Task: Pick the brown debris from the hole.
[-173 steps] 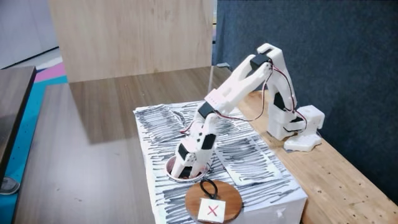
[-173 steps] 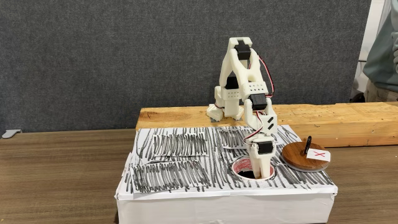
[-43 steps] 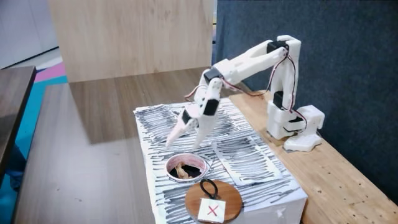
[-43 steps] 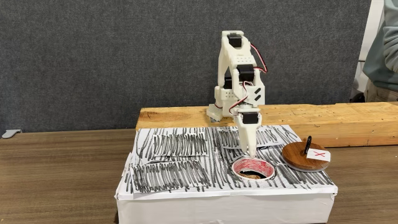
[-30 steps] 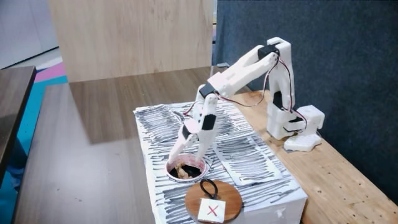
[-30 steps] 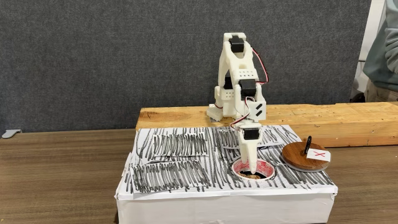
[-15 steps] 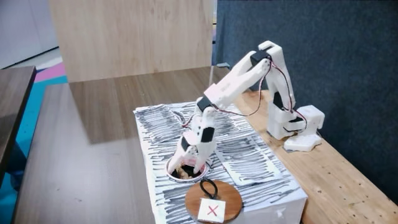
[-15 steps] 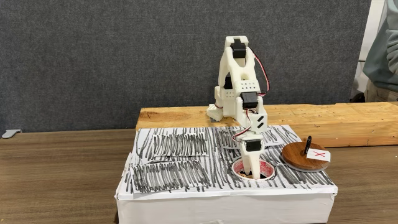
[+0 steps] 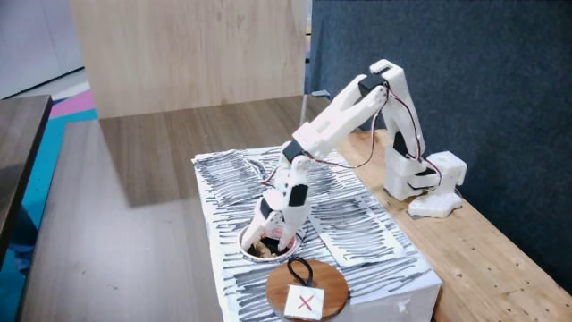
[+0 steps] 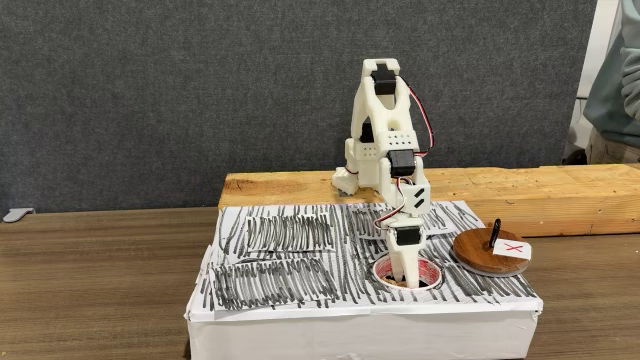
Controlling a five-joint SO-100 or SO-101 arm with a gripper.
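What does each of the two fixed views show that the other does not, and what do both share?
A fixed view shows the small tan-brown debris inside the round pink-rimmed hole and a pale wooden panel. A fixed view shows a person's sleeve. Both fixed views share the white gripper reaching into the hole and the round wooden disc.

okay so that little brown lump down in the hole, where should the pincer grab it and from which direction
Come straight down from above: the hole's rim walls off every sideways approach. The brown debris is small and knobbly, so closing across its narrow middle probably holds best. The pincer is already lowered into the opening; it has not closed on the lump.
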